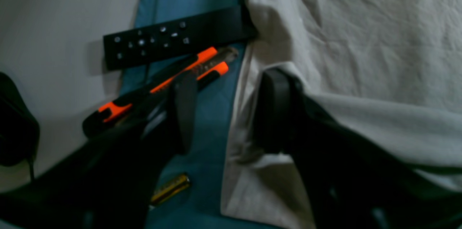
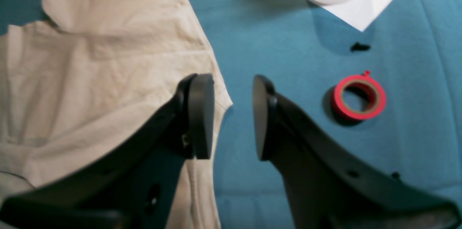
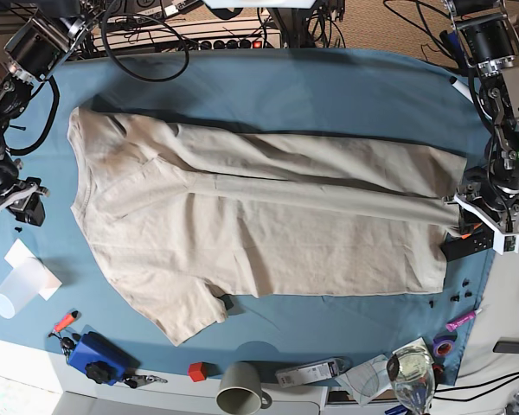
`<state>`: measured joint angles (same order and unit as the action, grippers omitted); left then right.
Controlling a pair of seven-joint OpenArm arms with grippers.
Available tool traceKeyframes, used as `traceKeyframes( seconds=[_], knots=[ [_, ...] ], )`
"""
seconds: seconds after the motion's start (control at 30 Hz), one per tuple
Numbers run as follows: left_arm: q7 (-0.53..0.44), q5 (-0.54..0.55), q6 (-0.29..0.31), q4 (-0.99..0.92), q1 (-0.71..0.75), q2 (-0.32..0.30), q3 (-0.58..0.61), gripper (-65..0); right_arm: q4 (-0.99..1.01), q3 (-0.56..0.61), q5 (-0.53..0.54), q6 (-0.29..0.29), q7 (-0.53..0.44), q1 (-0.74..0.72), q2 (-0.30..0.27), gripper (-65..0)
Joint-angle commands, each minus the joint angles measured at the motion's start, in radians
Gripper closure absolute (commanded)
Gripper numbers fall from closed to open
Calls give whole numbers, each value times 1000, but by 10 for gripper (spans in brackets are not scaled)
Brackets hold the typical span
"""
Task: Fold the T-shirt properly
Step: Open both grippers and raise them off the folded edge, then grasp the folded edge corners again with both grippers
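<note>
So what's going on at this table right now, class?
A two-armed robot is folding a beige T-shirt spread on a blue table cloth. One long side has already been folded over lengthwise. The left pincer is open at the shirt's edge, beside a black remote and an orange-and-black tool. The right pincer is open and empty over the other end, near a red tape roll.

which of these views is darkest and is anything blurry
Left wrist view is darkest and soft: the left gripper is a black smear and the T-shirt looks grey. Right wrist view is brighter, though the right gripper is slightly out of focus. Base view is evenly lit and sharp.
</note>
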<state>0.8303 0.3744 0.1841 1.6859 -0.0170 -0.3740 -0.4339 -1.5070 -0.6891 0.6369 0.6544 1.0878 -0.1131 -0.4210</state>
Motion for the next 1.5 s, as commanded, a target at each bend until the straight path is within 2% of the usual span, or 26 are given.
traceKeyframes(
  seconds=[0.0, 0.17, 0.47, 0.7, 0.8, 0.87, 0.93, 1.03, 1.13, 1.3, 1.4, 1.47],
  knots=[
    [-28, -9, -1, 13, -19, -19, -8, -327, -17, -6, 21, 12, -23, -17, -25, -189],
    [-39, -8, -1, 13, -19, -19, -8, -398, -17, -6, 20, 19, -17, -17, -25, -189],
    [-39, -5, -8, 13, -20, -20, -8, -397, -17, -6, 17, 18, -19, -17, -25, -189],
    [-92, -9, -8, 13, -20, -19, -8, -397, -17, -6, 17, 18, -19, -18, -25, -189],
    [-79, -8, -8, 13, -31, -19, -7, -397, -17, -6, 17, 18, -19, -18, -25, -189],
    [-50, -8, -2, 13, -37, -19, -7, -398, -17, -6, 17, 18, -18, -17, -25, -189],
    [-45, -5, 28, 13, -35, -19, -6, -425, -17, -6, 17, 18, -18, -17, -25, -189],
    [-40, 29, 53, 13, -27, -19, -6, -474, -17, -6, 17, 18, -15, -17, -25, -189],
    [-19, 92, 42, 13, -28, -10, -6, -473, -17, -6, 17, 18, -11, -17, -25, -189],
    [-43, 173, 77, 13, -28, 17, -6, -473, -17, -6, 17, 18, -10, -17, -24, -189],
    [-52, 159, 76, 13, -31, 31, -6, -473, -17, -6, 17, 18, -8, -17, -25, -189],
    [-18, 128, 62, 14, -34, 30, -7, -473, -17, -6, 17, 18, 0, -17, -25, -189]
  ],
)
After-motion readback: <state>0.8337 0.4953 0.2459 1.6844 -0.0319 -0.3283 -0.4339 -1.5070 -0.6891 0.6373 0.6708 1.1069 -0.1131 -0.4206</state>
